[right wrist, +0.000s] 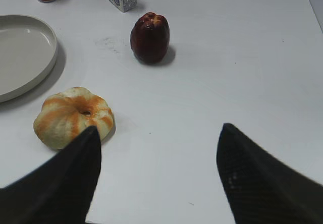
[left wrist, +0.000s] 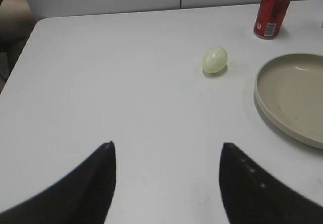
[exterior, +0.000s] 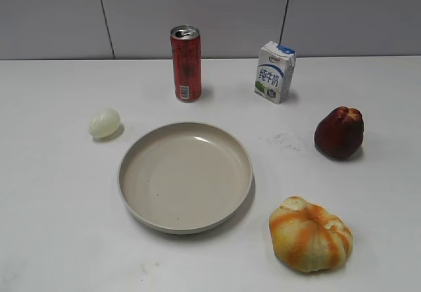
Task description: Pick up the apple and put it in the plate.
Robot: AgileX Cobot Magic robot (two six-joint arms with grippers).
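Exterior view: one apple (exterior: pixel 339 133) on the surface (exterior: pixel 52 213), right of one plate (exterior: pixel 185 175); one can (exterior: pixel 186 63), one carton (exterior: pixel 275 72).

Left wrist: left pincer (left wrist: pixel 166 151) spread apart, empty.

Right wrist: right pincer (right wrist: pixel 157 133) spread apart, apple (right wrist: pixel 149 37) well ahead.

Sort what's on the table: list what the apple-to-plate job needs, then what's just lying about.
Needed: apple, plate, right gripper nearest the apple.
Lying about: red can, milk carton, pale egg-shaped object, orange-and-yellow pumpkin-like fruit.
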